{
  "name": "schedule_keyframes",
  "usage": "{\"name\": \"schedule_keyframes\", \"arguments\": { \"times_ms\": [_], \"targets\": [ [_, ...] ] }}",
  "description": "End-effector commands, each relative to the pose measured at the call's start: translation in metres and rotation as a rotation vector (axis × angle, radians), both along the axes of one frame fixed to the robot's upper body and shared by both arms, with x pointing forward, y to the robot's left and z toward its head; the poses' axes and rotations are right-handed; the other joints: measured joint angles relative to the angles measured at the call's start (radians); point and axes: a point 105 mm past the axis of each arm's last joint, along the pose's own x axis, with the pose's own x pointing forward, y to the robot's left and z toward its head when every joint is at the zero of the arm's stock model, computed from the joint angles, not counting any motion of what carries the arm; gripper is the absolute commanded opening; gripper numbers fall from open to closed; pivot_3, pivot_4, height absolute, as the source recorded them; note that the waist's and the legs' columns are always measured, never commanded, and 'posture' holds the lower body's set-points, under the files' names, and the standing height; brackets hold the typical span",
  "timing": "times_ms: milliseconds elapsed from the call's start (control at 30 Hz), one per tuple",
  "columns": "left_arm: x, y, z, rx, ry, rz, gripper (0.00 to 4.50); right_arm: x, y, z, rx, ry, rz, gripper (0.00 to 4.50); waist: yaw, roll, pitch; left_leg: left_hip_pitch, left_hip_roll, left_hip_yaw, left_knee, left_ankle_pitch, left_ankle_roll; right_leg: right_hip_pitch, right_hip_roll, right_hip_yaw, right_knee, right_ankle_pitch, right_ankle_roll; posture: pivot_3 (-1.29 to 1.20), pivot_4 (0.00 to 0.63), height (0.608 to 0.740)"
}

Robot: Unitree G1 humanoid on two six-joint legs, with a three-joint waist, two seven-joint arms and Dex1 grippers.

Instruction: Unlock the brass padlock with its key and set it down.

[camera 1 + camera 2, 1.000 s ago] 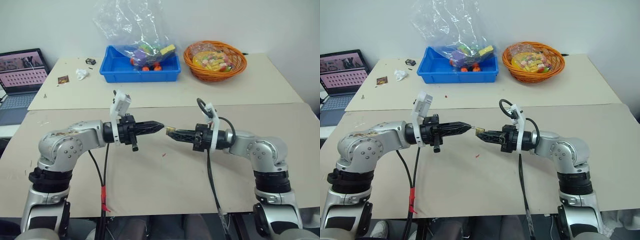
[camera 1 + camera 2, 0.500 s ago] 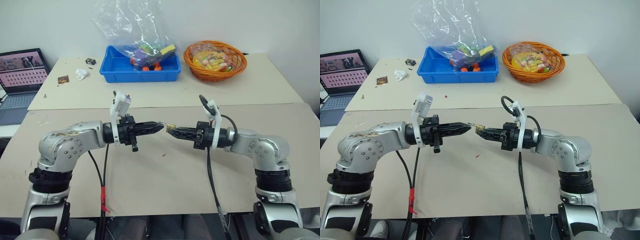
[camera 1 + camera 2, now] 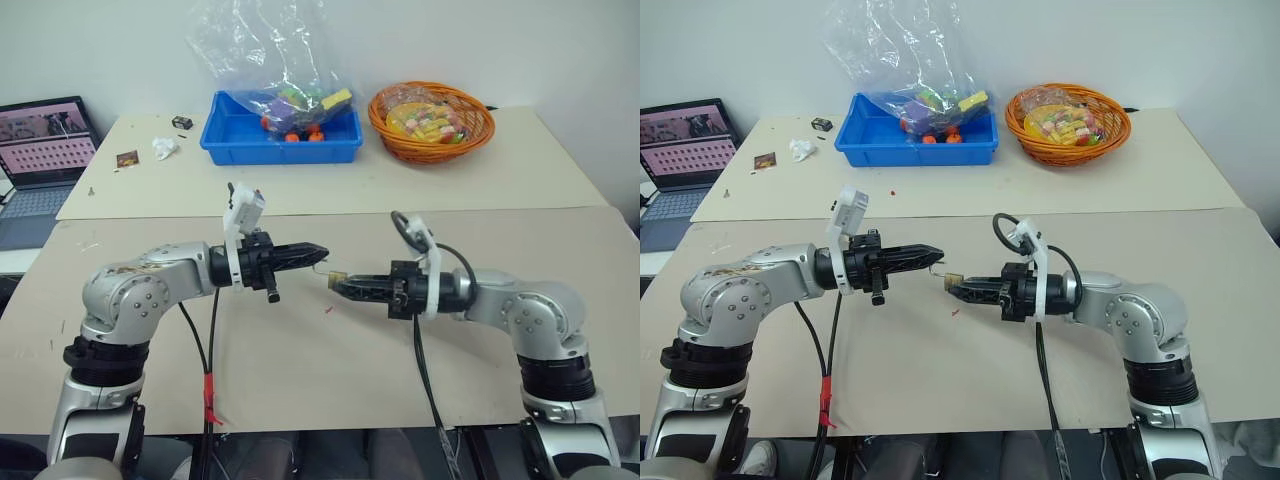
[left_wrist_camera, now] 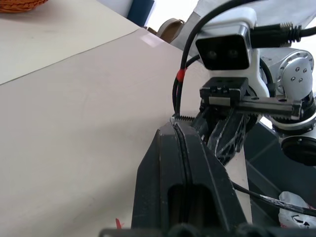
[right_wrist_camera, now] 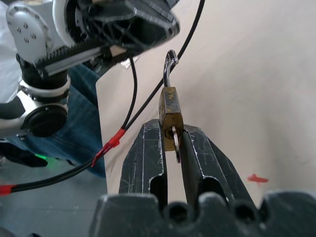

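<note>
**Padlock held above the table**

Above the table, the left gripper points at the right gripper, its fingers pressed together with nothing visible between them. The right gripper pinches the padlock by its body, the key between its fingers, just beside the left fingertips.

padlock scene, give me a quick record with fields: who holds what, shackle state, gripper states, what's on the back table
padlock holder: right gripper, shut on the brass padlock, above the table
key: the key sits in the padlock body, between the fingers
shackle: one end looks free of the body, so apparently unlocked
left gripper: left gripper shut, apart from the padlock
back table: blue bin, orange basket, small scraps
</note>
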Motion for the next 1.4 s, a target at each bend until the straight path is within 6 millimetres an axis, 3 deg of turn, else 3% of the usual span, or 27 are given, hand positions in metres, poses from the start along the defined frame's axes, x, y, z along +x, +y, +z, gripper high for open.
{"name": "schedule_keyframes", "arguments": {
  "times_ms": [33,167,267,367,533,700,900,967,1033,1167,1300,1400],
  "targets": [
    [-0.002,0.001,0.008,-0.014,-0.027,-0.002,0.03,0.000,-0.001,0.009,0.015,-0.046,0.004,0.18,0.000,0.000,0.000,0.000,0.000,0.000,0.000,0.000,0.000,0.000,0.000,0.000,0.000,0.000,0.000,0.00,0.150,0.740],
    [0.002,0.002,0.009,-0.007,-0.070,0.028,0.03,0.019,-0.025,-0.031,-0.095,0.097,-0.101,0.18,0.003,-0.001,-0.001,0.000,0.000,0.000,0.000,0.000,0.000,0.000,0.000,0.000,0.000,0.000,0.000,0.00,0.150,0.740],
    [0.006,0.005,0.011,-0.008,-0.086,0.054,0.03,0.023,-0.033,-0.049,-0.111,0.176,-0.128,0.18,0.011,-0.002,-0.001,0.000,0.000,0.000,0.000,0.000,0.000,0.001,0.000,0.000,-0.001,0.000,0.000,0.00,0.150,0.740],
    [0.007,0.005,0.014,-0.013,-0.097,0.060,0.03,0.023,-0.034,-0.057,-0.083,0.270,-0.123,0.18,0.008,-0.002,-0.001,0.000,0.001,0.001,0.000,0.000,0.000,0.000,0.001,0.000,-0.001,0.000,0.000,0.00,0.150,0.740],
    [0.003,0.005,0.013,-0.004,-0.104,0.056,0.03,0.005,-0.032,-0.066,-0.080,0.432,-0.041,0.18,0.014,-0.002,-0.001,0.000,0.001,0.001,0.000,0.000,0.000,0.001,0.001,0.000,-0.001,0.001,-0.001,0.00,0.150,0.740],
    [0.001,0.004,0.011,0.001,-0.111,0.052,0.03,0.001,-0.026,-0.066,-0.077,0.498,0.001,0.18,0.017,-0.003,-0.002,0.000,0.002,0.001,0.000,0.000,0.000,0.001,0.001,0.000,-0.003,0.001,-0.001,0.00,0.150,0.740],
    [-0.002,0.004,0.017,-0.011,-0.142,0.064,0.03,0.001,-0.023,-0.082,-0.117,0.565,-0.004,0.18,0.015,-0.008,-0.005,0.001,0.004,0.001,0.000,-0.001,0.000,0.001,0.003,0.000,-0.003,0.001,-0.001,0.00,0.150,0.740],
    [-0.004,0.004,0.018,-0.010,-0.148,0.062,0.00,0.003,-0.022,-0.086,-0.133,0.573,-0.011,1.09,0.016,-0.010,-0.006,0.001,0.005,0.002,0.000,-0.001,0.000,0.002,0.004,0.000,-0.003,0.001,-0.002,0.00,0.150,0.740],
    [-0.011,0.003,0.016,0.012,-0.157,0.030,0.00,0.004,-0.021,-0.089,-0.140,0.581,-0.014,1.73,0.016,-0.009,-0.006,0.002,0.005,0.002,0.000,-0.001,0.000,0.002,0.004,0.000,-0.003,0.001,-0.002,0.00,0.150,0.740],
    [-0.050,0.010,-0.024,0.255,-0.166,-0.196,0.00,0.009,-0.022,-0.091,-0.138,0.584,-0.027,3.08,0.004,-0.009,-0.006,0.002,0.009,0.005,-0.001,-0.002,-0.002,0.002,0.007,0.001,-0.004,0.002,-0.003,0.00,0.150,0.740],
    [-0.052,0.017,-0.030,0.307,-0.199,-0.233,0.00,0.012,-0.022,-0.091,-0.137,0.578,-0.030,4.42,0.004,-0.008,-0.007,0.007,0.016,0.008,-0.002,-0.004,-0.003,0.004,0.013,0.001,-0.008,0.005,-0.009,0.00,0.150,0.740],
    [-0.049,0.017,-0.028,0.306,-0.223,-0.231,0.00,0.012,-0.022,-0.089,-0.134,0.564,-0.027,4.42,0.013,-0.008,-0.007,0.016,0.023,0.008,-0.002,-0.005,-0.004,0.017,0.020,-0.001,-0.018,0.011,-0.011,0.00,0.150,0.740]
  ]
}}
